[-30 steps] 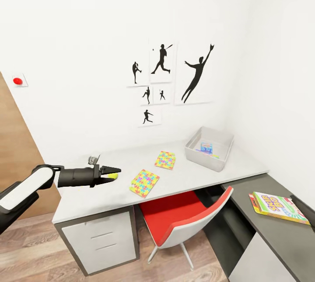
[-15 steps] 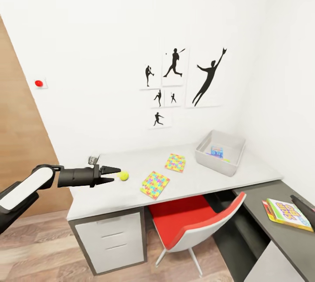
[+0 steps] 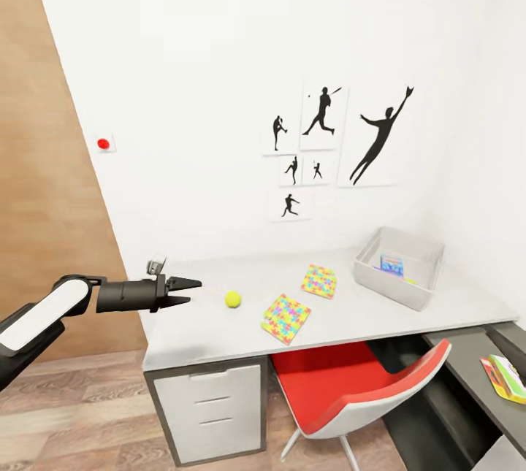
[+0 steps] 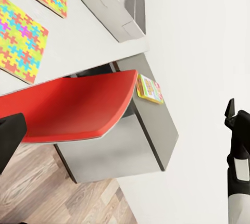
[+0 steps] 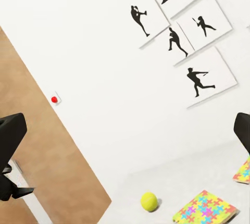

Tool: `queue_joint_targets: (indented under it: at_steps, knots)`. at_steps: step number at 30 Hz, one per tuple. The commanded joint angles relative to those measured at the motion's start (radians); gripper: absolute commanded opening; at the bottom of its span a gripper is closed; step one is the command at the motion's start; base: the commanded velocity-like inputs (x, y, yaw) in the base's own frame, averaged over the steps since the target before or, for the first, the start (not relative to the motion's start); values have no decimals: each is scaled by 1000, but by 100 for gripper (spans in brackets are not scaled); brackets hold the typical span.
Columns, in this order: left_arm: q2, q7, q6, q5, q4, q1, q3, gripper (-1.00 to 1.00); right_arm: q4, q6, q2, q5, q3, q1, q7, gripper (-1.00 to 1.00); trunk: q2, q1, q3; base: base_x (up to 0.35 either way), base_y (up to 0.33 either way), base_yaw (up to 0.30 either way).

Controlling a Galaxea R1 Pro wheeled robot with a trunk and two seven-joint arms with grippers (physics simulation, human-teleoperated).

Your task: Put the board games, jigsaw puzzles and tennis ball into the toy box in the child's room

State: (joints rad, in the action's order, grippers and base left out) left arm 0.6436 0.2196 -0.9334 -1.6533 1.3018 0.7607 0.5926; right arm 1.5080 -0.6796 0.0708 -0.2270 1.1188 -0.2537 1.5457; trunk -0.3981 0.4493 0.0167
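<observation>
My left end effector (image 3: 191, 293) hangs spread and empty beside the light grey speckled desk (image 3: 212, 321). On it, the small yellow-green tennis ball (image 3: 233, 299) lies apart from my fingers. My right wrist view shows spread fingertips (image 5: 11, 135) flanking the ball (image 5: 149, 201).

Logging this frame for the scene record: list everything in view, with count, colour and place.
tennis ball: 1, yellow-green, on the table, apart from the gripper
jigsaw puzzles: 2, multicoloured, flat on the table, the other nearer the box
toy box: 1, light grey, on the table, blue game box inside
SKIP-BO game: 1, green-yellow-red, on the dark lower wing
table: 1, light grey top, white drawers
chair: 1, red and white, tucked under the table
wall prints: 6, black silhouettes
left gripper: 1, black, open, beside the table's end
</observation>
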Motion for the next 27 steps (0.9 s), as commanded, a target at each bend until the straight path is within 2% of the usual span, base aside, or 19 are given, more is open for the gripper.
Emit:
queue_joint_targets:
  at_steps: [1, 7, 18, 27]
  knots:
    - [1, 9, 1, 6, -1, 2, 3, 100, 0, -11, 0, 0, 1, -1, 4, 100, -2, 1, 1, 33, 30, 66]
    - [1, 9, 4, 6, -2, 2, 3, 100, 1, -12, 1, 1, 0, -1, 3, 100, -2, 1, 0, 9, 16, 18]
    - [1, 9, 5, 6, -4, 2, 3, 100, 3, -11, 0, 2, -2, -1, -1, 100, -2, 1, 0, 14, 137, 7]
    - [1, 8, 6, 7, -5, 2, 3, 100, 3, -9, 0, 3, -8, -1, -5, 100, -2, 1, -3, 137, -4, 235]
